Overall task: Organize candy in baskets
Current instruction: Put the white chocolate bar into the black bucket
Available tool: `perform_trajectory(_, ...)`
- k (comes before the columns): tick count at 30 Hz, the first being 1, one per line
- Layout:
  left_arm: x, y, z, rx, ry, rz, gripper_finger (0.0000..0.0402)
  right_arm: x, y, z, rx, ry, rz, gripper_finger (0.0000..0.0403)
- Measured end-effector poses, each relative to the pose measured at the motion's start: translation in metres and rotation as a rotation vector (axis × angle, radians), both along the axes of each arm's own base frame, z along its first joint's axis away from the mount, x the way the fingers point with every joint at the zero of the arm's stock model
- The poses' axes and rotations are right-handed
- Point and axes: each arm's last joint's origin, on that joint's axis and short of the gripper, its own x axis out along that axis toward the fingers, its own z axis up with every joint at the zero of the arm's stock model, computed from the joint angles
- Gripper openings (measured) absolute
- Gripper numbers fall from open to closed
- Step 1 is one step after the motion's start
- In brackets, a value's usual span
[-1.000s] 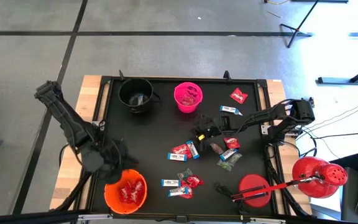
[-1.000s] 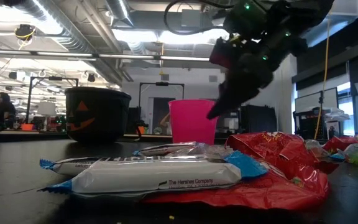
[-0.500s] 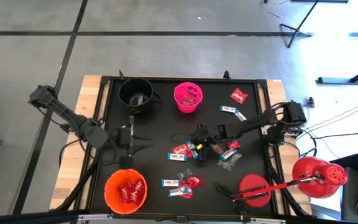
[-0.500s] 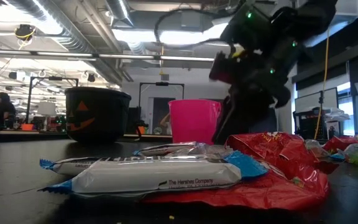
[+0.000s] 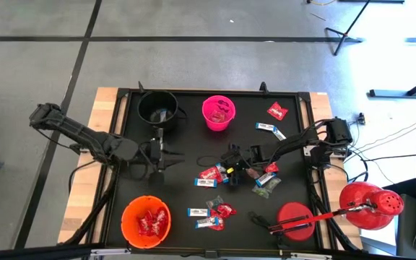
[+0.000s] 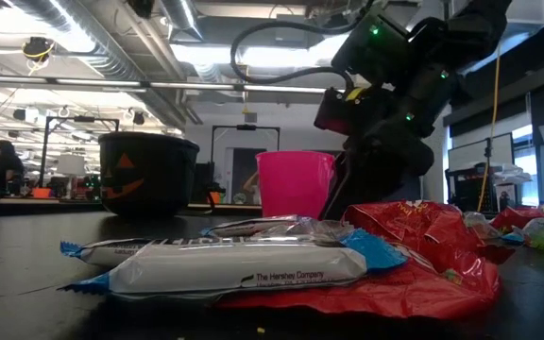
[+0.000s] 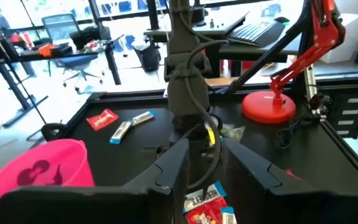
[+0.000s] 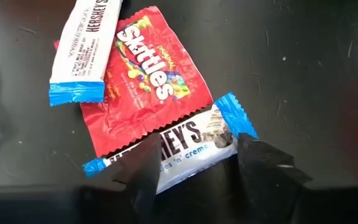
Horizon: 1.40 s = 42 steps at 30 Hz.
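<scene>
Three baskets stand on the black table: a black one (image 5: 157, 110) and a pink one (image 5: 219, 112) at the far side, and an orange one (image 5: 146, 220) with red candy at the near left. Loose candy lies mid-table (image 5: 211, 174), near the front (image 5: 211, 215) and at the far right (image 5: 277, 111). My right gripper (image 8: 201, 171) is low over a white-and-blue Hershey's bar (image 8: 191, 146), open, one finger on each side. The bar lies beside a red Skittles packet (image 8: 148, 81). My left gripper (image 7: 213, 171) hangs open and empty between the black and orange baskets, pointing toward the table's right. My right gripper comes slanting down from the table's right, with its fingers (image 8: 260, 168) across the Hershey's bar, near the bar's end with the blue crimp (image 8: 232, 115). The bar lies flat on the table. Whether the fingers touch it, I cannot tell.
A red desk lamp stands at the near right, its round base (image 5: 295, 219) on the table and its domed head (image 5: 370, 204) past the edge. A second Hershey's bar (image 8: 82, 46) lies partly on the Skittles packet. Bare black surface lies between my two grippers.
My left gripper has left the spot over the orange basket, gone toward the table's far edge and right, and swung and rolled round until it points level toward the right. My right gripper has sunk onto the mid-table candy.
</scene>
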Motion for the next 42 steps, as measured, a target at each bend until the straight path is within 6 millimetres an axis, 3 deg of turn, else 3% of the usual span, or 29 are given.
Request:
perform_trajectory(14,0.001,0.005,-0.014,-0.044,-0.037,-0.020,0.0090,-0.001,0.000,0.000,-0.032,0.006,0.037,0.0006)
perform_trajectory(23,0.001,0.004,-0.014,-0.048,-0.034,-0.019,0.0090,-0.006,-0.002,0.010,-0.048,0.006,0.026,0.0002)
perform_trajectory(32,0.001,0.004,-0.014,-0.048,-0.031,-0.019,0.0090,-0.010,-0.003,0.039,-0.087,-0.094,0.015,0.0001)
perform_trajectory(36,0.001,0.004,-0.014,-0.048,-0.030,-0.018,0.0090,-0.010,-0.003,0.042,-0.079,-0.103,0.006,0.0003)
perform_trajectory(42,0.001,0.004,-0.015,-0.048,-0.027,-0.018,0.0090,-0.011,-0.011,0.036,-0.019,-0.054,-0.100,0.0046)
